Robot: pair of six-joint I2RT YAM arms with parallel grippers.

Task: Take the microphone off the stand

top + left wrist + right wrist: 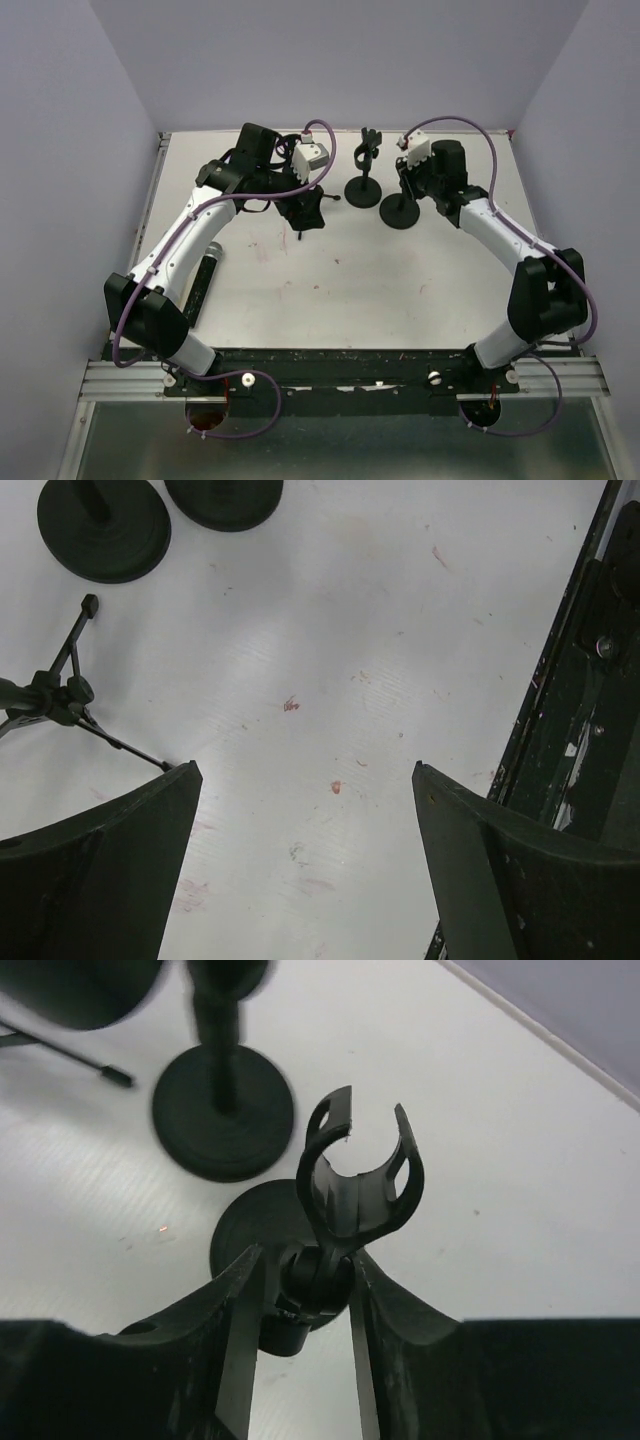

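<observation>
Two arms bent; right arm clasps stand.

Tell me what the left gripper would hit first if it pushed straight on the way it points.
Probably bare table; nothing lies between the left gripper's open fingers. The tripod sits aside.

Table: white, finely ribbed, flecked with small reddish specks and smudges.
Far stand, near stand, tripod: matt black throughout.
Microphone: black body, grey head.
Left arm, right arm: white shells, black joints.
Cables: pale purple.
Walls: pale lilac.
Front rail: bare silver.
</observation>
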